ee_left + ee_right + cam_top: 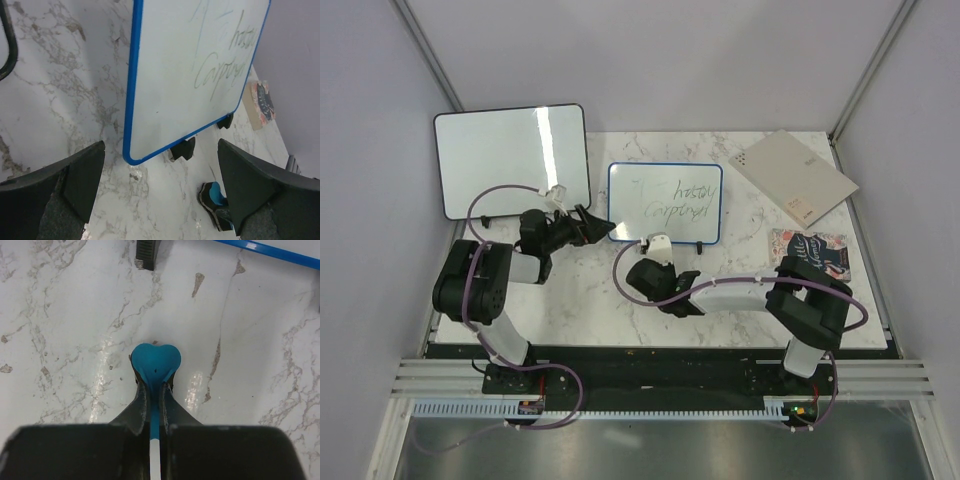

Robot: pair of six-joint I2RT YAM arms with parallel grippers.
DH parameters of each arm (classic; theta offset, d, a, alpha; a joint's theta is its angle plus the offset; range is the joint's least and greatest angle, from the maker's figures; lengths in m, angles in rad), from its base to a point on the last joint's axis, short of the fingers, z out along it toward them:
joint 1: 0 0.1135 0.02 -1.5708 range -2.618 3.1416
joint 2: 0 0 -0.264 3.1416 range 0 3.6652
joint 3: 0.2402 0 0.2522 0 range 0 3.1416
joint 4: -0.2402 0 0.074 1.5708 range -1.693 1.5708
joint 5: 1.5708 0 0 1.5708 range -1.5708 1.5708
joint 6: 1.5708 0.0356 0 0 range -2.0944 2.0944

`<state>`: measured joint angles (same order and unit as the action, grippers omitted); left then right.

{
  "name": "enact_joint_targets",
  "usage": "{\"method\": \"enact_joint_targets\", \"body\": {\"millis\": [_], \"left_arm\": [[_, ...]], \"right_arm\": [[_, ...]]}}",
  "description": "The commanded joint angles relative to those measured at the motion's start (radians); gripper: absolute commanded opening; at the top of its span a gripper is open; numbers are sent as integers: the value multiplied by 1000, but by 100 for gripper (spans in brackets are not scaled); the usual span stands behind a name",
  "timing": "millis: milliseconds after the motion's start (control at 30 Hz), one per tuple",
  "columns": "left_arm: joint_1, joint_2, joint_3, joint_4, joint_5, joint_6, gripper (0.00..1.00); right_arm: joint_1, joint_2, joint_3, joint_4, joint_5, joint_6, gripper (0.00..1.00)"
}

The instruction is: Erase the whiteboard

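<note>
Whiteboard (665,203) bears faint, barely legible green handwriting (672,213).

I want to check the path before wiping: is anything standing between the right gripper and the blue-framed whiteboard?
Nothing visible. The right gripper, shut on a blue heart-shaped piece, has only bare marble table before the whiteboard and its black foot.

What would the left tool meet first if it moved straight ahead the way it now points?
Most likely the whiteboard: its blue-framed lower corner lies straight ahead of the open left tool. Depth is unclear, so I cannot tell how near it is.
</note>
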<state>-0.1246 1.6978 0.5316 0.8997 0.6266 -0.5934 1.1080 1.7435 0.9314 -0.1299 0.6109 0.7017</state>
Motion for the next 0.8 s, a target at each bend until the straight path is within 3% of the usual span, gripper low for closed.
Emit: {"method": "enact_joint_targets", "body": {"millis": [0, 200, 500, 767], "left_arm": [[2, 25, -10, 246, 107, -75, 99], [5, 109, -15, 470, 142, -60, 99], [13, 364, 139, 717, 191, -186, 93], [16, 461, 278, 763, 242, -256, 89]], "right_arm": [[-25, -79, -23, -36, 19, -28, 0], [-53, -215, -35, -66, 59, -73, 0], [-243, -420, -69, 36, -34, -226, 0], [-401, -372, -13, 99, -221, -288, 0]]}}
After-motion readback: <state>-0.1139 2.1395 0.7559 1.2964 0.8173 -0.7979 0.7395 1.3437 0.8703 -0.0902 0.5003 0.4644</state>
